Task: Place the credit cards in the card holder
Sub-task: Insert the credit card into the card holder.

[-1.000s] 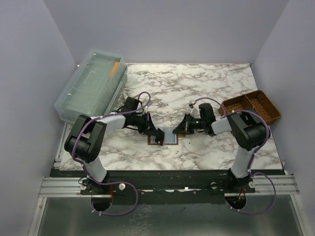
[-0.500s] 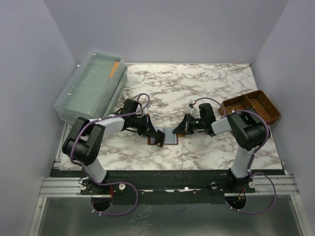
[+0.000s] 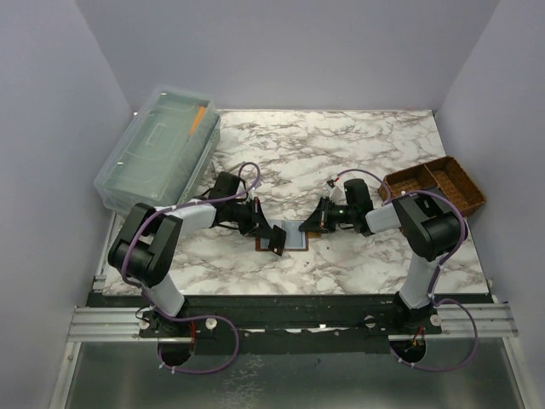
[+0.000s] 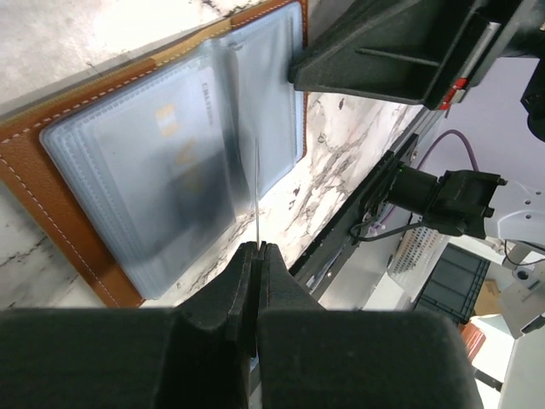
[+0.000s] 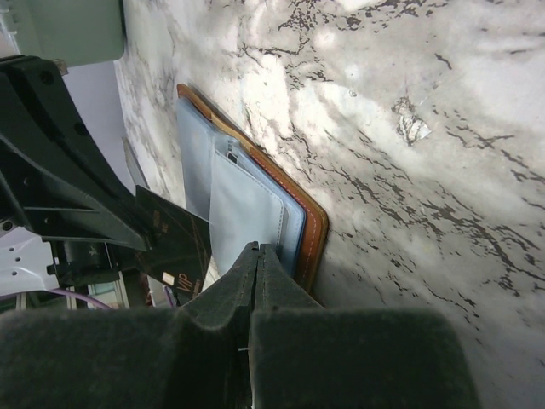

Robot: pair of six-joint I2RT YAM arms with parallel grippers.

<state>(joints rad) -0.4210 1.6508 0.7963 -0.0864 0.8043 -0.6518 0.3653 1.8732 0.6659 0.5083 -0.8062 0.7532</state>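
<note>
The card holder lies open on the marble, tan-brown outside and grey-blue inside, and also shows in the left wrist view and the right wrist view. My left gripper is shut on a dark credit card. The card stands on edge over the holder's left half and shows as a thin line in the left wrist view. The right wrist view shows gold "VIP" lettering on the card. My right gripper is shut, its tips at the holder's right-hand grey-blue leaf. No other cards show.
A brown woven divided basket stands at the right edge. A clear lidded plastic box sits at the far left. A small crumpled scrap lies on the marble just past the holder.
My left gripper has barely moved, still holding the dark card over the open holder. The right gripper has not moved.
</note>
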